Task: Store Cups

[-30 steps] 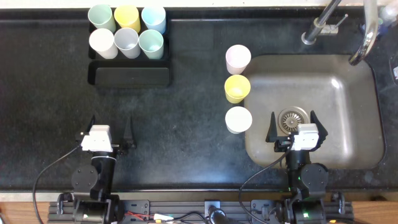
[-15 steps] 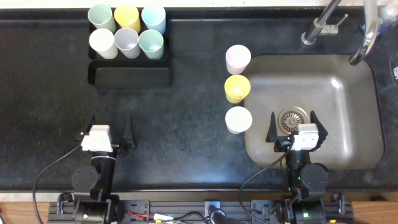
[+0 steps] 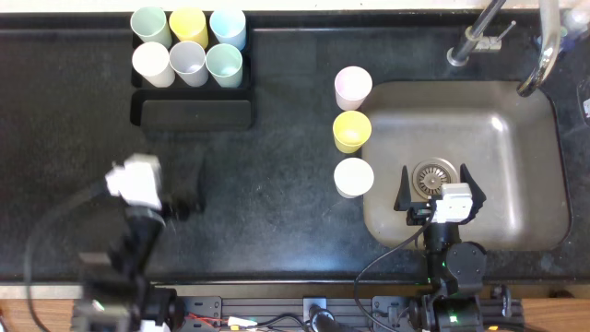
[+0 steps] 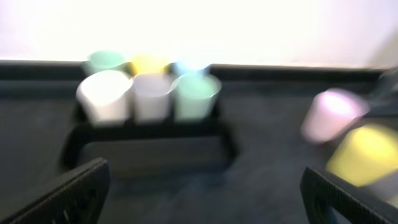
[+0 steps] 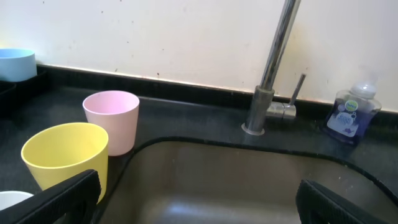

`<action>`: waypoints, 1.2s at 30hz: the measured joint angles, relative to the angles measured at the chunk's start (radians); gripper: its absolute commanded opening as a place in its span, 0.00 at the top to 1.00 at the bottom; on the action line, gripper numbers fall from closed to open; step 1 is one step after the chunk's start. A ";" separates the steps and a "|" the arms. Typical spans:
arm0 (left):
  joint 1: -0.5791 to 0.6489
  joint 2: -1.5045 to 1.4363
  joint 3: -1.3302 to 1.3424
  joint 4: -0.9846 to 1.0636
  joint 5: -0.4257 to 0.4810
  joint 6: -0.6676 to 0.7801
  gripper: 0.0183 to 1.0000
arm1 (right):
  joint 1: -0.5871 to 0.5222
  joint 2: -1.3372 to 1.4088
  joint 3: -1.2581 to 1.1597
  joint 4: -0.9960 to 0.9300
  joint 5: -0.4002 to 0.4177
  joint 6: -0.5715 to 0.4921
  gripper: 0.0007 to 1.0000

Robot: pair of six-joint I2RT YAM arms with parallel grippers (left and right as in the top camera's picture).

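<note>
Three loose cups stand in a line on the counter by the sink's left rim: pink (image 3: 352,86), yellow (image 3: 351,130) and white (image 3: 353,176). A black rack (image 3: 195,112) at the back left holds several cups in two rows, and its front section is bare. My left gripper (image 3: 164,168) is open and empty over the counter in front of the rack (image 4: 149,155), with the pink cup (image 4: 333,115) and yellow cup (image 4: 367,152) off to one side. My right gripper (image 3: 434,175) is open and empty above the sink, near the pink cup (image 5: 113,118) and yellow cup (image 5: 65,155).
The steel sink (image 3: 516,138) fills the right side, with its drain (image 3: 433,175) under my right gripper. A faucet (image 5: 273,68) and a soap bottle (image 5: 351,112) stand behind it. Bare black counter (image 3: 277,184) lies between the rack and the loose cups.
My left arm has risen and moved up the picture toward the rack, blurred by the motion. The right arm and all cups stay where they were.
</note>
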 measured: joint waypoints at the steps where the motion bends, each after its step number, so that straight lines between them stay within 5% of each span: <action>1: 0.000 0.126 0.139 -0.045 0.047 -0.025 0.00 | 0.000 0.000 0.000 0.001 0.000 0.000 0.00; 7: -0.063 0.820 1.074 -0.583 0.192 -0.099 0.00 | 0.000 -0.001 0.000 0.000 0.000 0.000 0.00; 11: -0.243 1.316 1.786 -0.975 0.130 -0.126 0.00 | 0.000 0.000 0.000 0.000 0.000 0.000 0.01; 15: -0.446 1.735 2.316 -1.151 0.020 -0.192 0.00 | 0.000 0.000 0.000 0.001 0.000 0.000 0.00; 21: -0.588 2.015 2.474 -1.293 -0.101 -0.327 0.00 | 0.000 0.000 0.000 0.000 0.000 0.000 0.00; 36: -0.543 2.155 2.506 -1.242 -0.171 -0.580 0.00 | 0.000 0.000 0.000 0.000 0.000 0.000 0.00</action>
